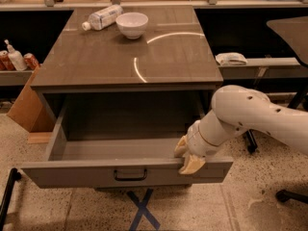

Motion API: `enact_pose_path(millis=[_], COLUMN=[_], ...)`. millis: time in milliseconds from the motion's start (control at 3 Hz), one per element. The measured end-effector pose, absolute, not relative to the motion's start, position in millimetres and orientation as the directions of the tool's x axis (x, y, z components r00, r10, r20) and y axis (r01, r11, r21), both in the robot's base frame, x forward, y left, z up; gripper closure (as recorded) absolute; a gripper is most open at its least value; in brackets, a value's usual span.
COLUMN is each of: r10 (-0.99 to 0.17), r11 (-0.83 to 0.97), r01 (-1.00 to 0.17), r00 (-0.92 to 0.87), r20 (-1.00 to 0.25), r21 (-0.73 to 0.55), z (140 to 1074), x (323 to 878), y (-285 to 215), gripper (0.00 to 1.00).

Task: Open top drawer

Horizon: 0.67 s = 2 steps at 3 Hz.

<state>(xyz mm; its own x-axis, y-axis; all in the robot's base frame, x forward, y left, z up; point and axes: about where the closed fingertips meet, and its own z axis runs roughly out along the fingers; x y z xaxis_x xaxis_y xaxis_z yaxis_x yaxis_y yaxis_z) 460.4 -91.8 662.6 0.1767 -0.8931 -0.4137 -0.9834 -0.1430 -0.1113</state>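
The top drawer (96, 173) is a wide grey-brown drawer with a dark pull handle (130, 175) at the centre of its front. It stands pulled far out from under the table top, and its inside looks empty. My gripper (187, 156) is at the top edge of the drawer front, right of the handle. Its tan fingers (193, 164) are apart, one just inside the drawer and one over the front edge. My white arm (250, 119) comes in from the right.
On the table top (159, 57) at the back are a white bowl (132, 24) and a plastic bottle (102, 17) lying on its side. A cardboard box (26, 107) stands at the left, chair legs (288, 194) at the right, and a blue tape X (143, 210) marks the floor.
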Motion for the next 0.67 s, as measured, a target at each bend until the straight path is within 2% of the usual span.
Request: enact_pose_path(millis=[667], r10=[-0.893], r11=[-0.147], r01=[-0.983], r00=[0.179], r20=[-0.413], r21=[-0.109], z=[662.0], x=[459.2], y=[-90.7], gripper=[0.34])
